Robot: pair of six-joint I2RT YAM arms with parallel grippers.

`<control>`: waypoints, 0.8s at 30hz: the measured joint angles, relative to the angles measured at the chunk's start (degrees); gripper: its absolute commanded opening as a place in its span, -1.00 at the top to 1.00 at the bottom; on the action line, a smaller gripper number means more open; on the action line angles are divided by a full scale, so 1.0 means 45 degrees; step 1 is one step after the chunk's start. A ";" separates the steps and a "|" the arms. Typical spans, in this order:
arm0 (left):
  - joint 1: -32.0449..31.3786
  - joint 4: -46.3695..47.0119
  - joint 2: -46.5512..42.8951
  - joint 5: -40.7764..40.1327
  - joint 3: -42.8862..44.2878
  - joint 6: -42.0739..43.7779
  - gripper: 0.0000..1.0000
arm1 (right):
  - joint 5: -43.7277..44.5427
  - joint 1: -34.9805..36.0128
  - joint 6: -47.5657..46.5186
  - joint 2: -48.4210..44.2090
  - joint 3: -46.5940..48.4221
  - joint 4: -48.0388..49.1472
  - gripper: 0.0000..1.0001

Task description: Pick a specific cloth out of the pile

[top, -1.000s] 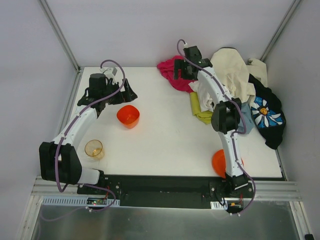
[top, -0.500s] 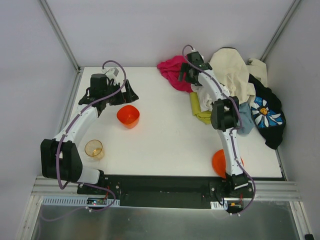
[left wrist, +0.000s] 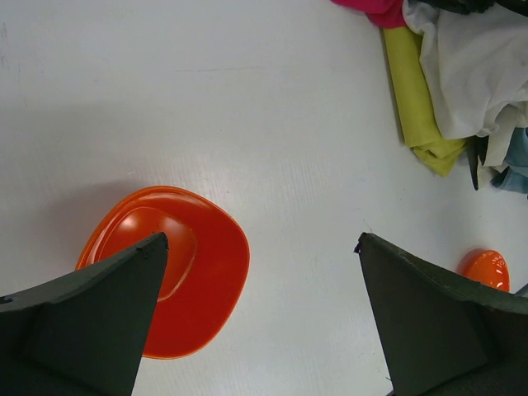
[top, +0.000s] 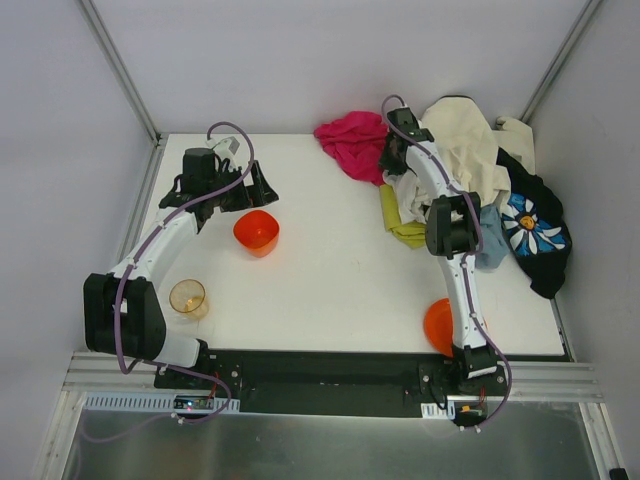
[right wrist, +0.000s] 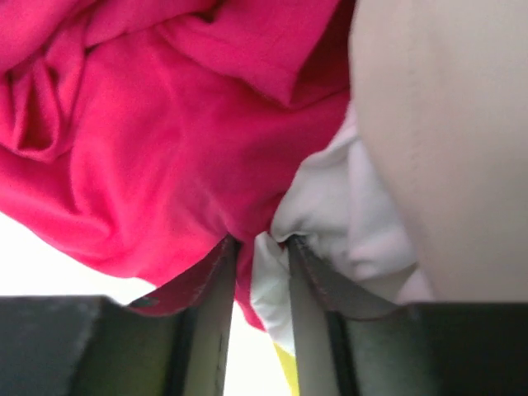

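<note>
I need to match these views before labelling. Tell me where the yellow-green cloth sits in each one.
Top external: the yellow-green cloth lies right of centre, at the left edge of the pile.
Left wrist: upper right, a strip running down from near the top edge.
Right wrist: only a small yellow sliver at the bottom edge.
Shared landmark: the magenta cloth, beside it.

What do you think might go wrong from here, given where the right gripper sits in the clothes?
1. Wrong cloth: the right gripper has its jaws close together where the magenta cloth meets a white garment, so it may pull one of those instead of the yellow-green cloth.
2. Dragging: the yellow-green cloth lies partly under the white garment, so pulling it out could tug the pile along.
</note>
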 measured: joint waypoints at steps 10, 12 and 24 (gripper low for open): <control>-0.0005 -0.0005 0.0000 0.0000 0.0000 -0.0087 -0.98 | -0.1341 -0.0573 0.0316 0.0194 0.0068 -0.0039 0.99; -0.0005 -0.0005 0.0000 0.0000 0.0000 -0.0146 -0.98 | -0.1515 -0.0627 0.0287 0.0078 -0.0092 0.0058 0.99; 0.0000 0.0068 0.0000 0.0146 -0.0005 -0.0306 -0.98 | -0.1938 -0.0772 -0.0253 -0.2482 -0.0612 0.0068 0.99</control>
